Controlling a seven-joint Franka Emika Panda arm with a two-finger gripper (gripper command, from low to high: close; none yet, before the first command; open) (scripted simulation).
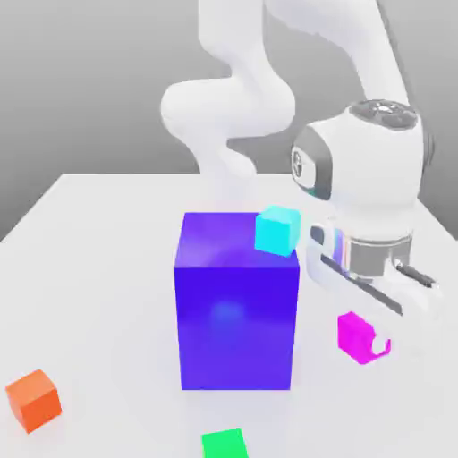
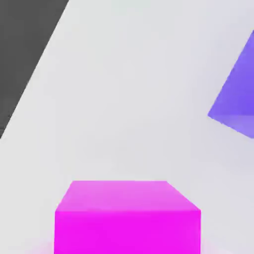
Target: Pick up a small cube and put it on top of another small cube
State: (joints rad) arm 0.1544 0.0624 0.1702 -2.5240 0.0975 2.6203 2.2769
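The gripper (image 1: 371, 343) is clamped on the magenta cube (image 1: 355, 336), which sits between its fingers just to the exterior view's right of the tall blue block (image 1: 235, 302), apparently lifted a little clear of the table (image 1: 98, 268). The cube has no long axis and hangs roughly square to the hand, one face turned toward the blue block. The coming move seems to turn on where a target lies: the cyan cube (image 1: 276, 231) sits in front of the blue block's top corner, above and to the exterior view's left of the gripper, and looks nearest.
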